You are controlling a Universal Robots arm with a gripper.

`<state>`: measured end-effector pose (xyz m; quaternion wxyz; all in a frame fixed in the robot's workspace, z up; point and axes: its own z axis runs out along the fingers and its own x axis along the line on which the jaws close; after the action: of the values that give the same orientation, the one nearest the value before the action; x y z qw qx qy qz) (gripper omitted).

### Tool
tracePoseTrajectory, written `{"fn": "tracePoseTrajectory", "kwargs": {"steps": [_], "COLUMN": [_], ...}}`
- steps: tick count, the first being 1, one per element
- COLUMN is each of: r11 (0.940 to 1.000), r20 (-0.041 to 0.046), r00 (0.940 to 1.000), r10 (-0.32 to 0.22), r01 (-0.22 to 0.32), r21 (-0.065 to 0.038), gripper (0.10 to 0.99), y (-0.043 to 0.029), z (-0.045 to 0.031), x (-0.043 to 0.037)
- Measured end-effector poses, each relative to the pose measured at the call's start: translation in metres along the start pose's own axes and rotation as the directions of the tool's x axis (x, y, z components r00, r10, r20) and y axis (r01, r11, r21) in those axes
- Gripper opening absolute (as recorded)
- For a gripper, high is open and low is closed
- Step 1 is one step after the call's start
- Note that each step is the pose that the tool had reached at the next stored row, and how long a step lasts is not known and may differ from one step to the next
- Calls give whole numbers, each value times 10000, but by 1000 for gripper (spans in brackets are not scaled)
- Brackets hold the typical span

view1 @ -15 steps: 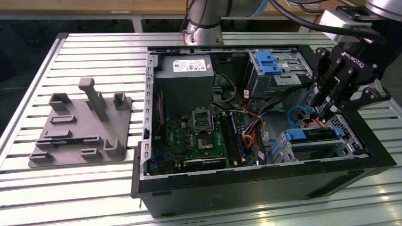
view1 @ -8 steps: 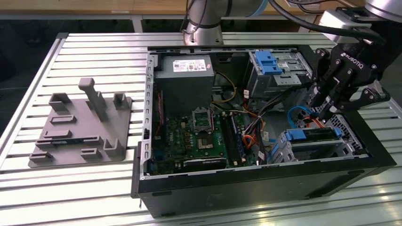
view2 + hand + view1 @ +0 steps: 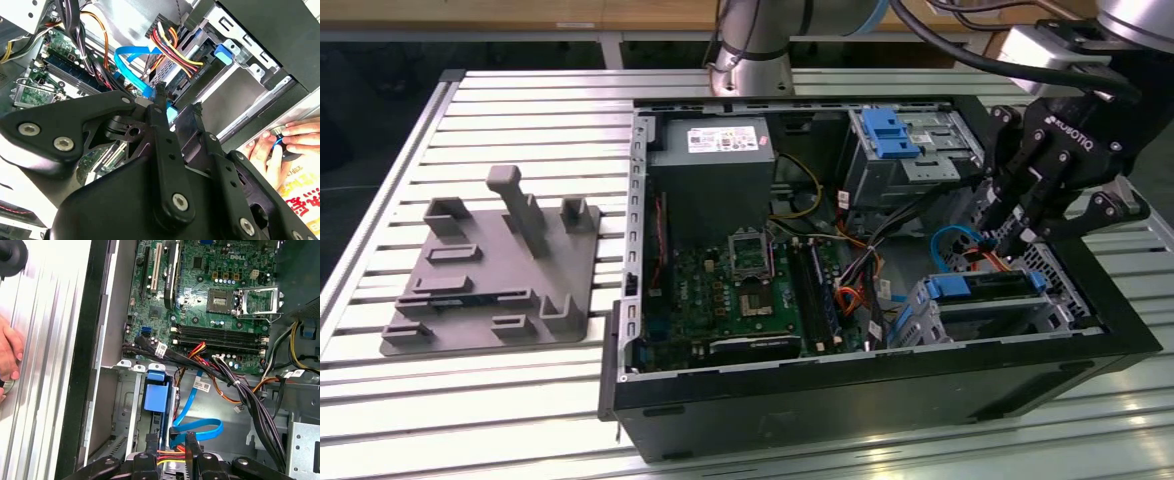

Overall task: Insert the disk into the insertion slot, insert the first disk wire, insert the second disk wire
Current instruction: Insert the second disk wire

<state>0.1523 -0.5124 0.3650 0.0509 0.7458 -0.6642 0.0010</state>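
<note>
Print found, with its carrier; we do not read any of it out.
- Gripper (image 3: 1007,243): we note white lettering on its black body, in the exterior view.
- Power supply (image 3: 720,165): white printed label on top.
- Motherboard (image 3: 210,290): white lettering.
- Cable tags (image 3: 161,350): small, white, printed.
- Yellow sheet (image 3: 300,192): large red characters, in the second wrist view.

In the second wrist view I lose most of the case (image 3: 270,30) behind the body of the gripper (image 3: 178,100). A person's hand (image 3: 9,352) is cut by the first wrist view's edge, and there the disk (image 3: 155,390) runs under cables (image 3: 170,456), its connectors hidden.
</note>
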Motion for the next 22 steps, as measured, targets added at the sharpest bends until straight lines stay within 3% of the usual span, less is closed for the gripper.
{"fn": "tracePoseTrajectory", "kwargs": {"steps": [14, 22], "r11": [10000, 9999], "r20": [30, 40], "r00": [10000, 10000], "r10": [56, 55], "r01": [-56, -55], "r21": [-6, -93], "gripper": [357, 357], "y": [15, 13], "z": [31, 56], "x": [2, 0]}}
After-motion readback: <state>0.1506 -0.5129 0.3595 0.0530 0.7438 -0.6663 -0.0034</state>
